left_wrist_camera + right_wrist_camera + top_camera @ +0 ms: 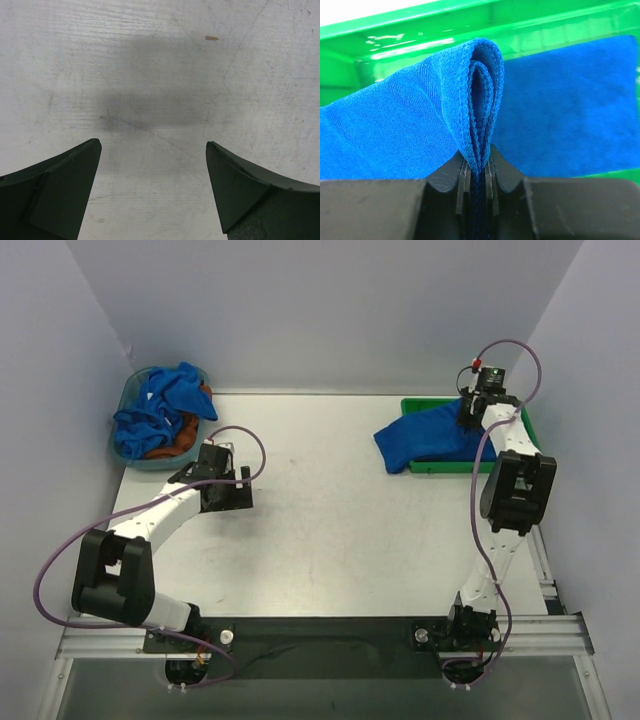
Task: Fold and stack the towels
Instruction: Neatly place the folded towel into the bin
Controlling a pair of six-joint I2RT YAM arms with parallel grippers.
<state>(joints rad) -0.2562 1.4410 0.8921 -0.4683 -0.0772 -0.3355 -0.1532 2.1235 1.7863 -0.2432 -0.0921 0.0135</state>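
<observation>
A folded blue towel [420, 437] lies half in the green tray [527, 426] at the back right, its left end hanging out onto the table. My right gripper [470, 412] is shut on the towel's folded edge; the right wrist view shows the layered hem [481, 100] pinched between the fingers over the tray [420, 30]. More blue towels [160, 410] and an orange one [185, 432] are heaped in a teal basket [128, 398] at the back left. My left gripper [245, 480] is open and empty over bare table [155, 90], right of the basket.
The white walls close in on the left, back and right. The right arm's cable loops above the tray [525, 355]. A small tan speck [212, 37] lies on the table under the left gripper.
</observation>
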